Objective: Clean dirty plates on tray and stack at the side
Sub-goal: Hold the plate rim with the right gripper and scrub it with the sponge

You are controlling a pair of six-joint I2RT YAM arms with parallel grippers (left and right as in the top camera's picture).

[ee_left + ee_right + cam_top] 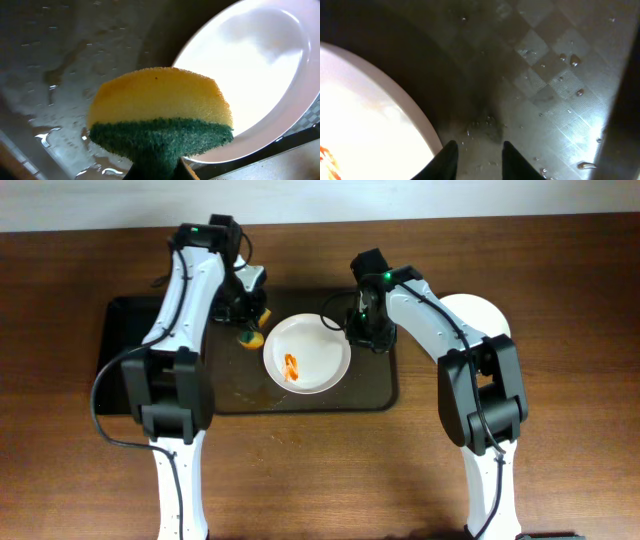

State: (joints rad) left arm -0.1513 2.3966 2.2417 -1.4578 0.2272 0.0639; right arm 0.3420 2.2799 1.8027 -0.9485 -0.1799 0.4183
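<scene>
One white plate (307, 355) with an orange-red smear (291, 367) lies on the dark brown tray (375, 390). My left gripper (246, 320) is shut on a yellow and green sponge (250, 337), held just left of the plate's rim. In the left wrist view the sponge (160, 115) fills the middle, with the gripper (160, 172) below it and the plate (250, 75) behind. My right gripper (362, 332) is open and empty over the tray, beside the plate's right rim. In the right wrist view its fingers (477, 155) stand just right of the plate (365, 115).
A plain white plate (482, 313) lies on the wooden table right of the tray, partly hidden by my right arm. A black tray (118, 345) adjoins the brown tray on the left. The tray floor (545, 75) is wet with droplets.
</scene>
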